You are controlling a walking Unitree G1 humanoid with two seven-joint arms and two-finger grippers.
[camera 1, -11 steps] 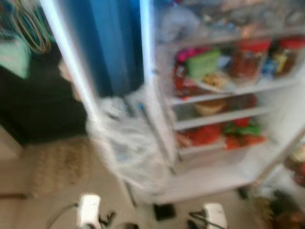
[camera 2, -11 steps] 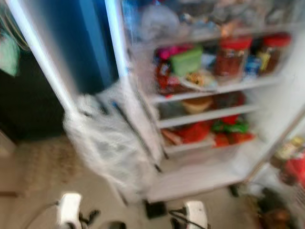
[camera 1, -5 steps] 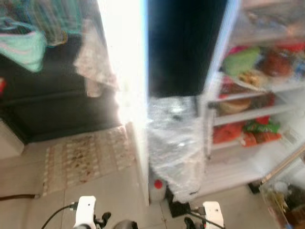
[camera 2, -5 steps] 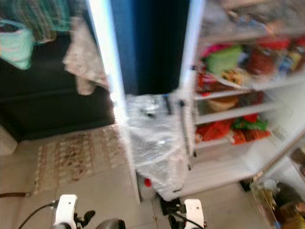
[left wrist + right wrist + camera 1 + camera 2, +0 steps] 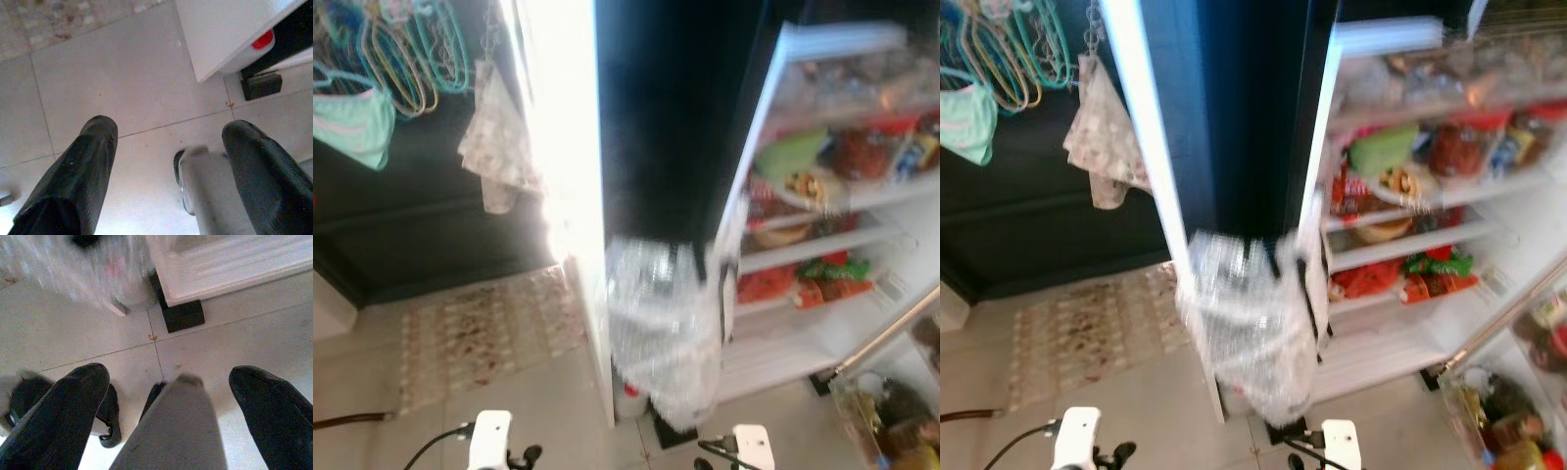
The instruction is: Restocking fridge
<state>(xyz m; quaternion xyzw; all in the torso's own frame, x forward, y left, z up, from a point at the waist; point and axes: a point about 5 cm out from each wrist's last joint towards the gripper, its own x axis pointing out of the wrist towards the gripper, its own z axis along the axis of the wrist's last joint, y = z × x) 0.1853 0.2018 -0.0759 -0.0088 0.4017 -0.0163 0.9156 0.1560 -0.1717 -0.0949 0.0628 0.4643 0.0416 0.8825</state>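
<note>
The fridge (image 5: 1430, 225) stands open ahead on the right, its white shelves crowded with red-lidded jars (image 5: 1454, 147), a green pack (image 5: 1383, 149) and red packets (image 5: 1366, 282). A crinkly clear plastic bag (image 5: 1253, 318) hangs at its edge, beside the white door (image 5: 568, 196). Left lie a patterned mat (image 5: 484, 328), a draped cloth (image 5: 499, 147) and wire hangers (image 5: 411, 49). Both arms hang low over pale floor tiles (image 5: 112, 73): left gripper (image 5: 168, 147) and right gripper (image 5: 168, 387), each spread wide, holding nothing.
</note>
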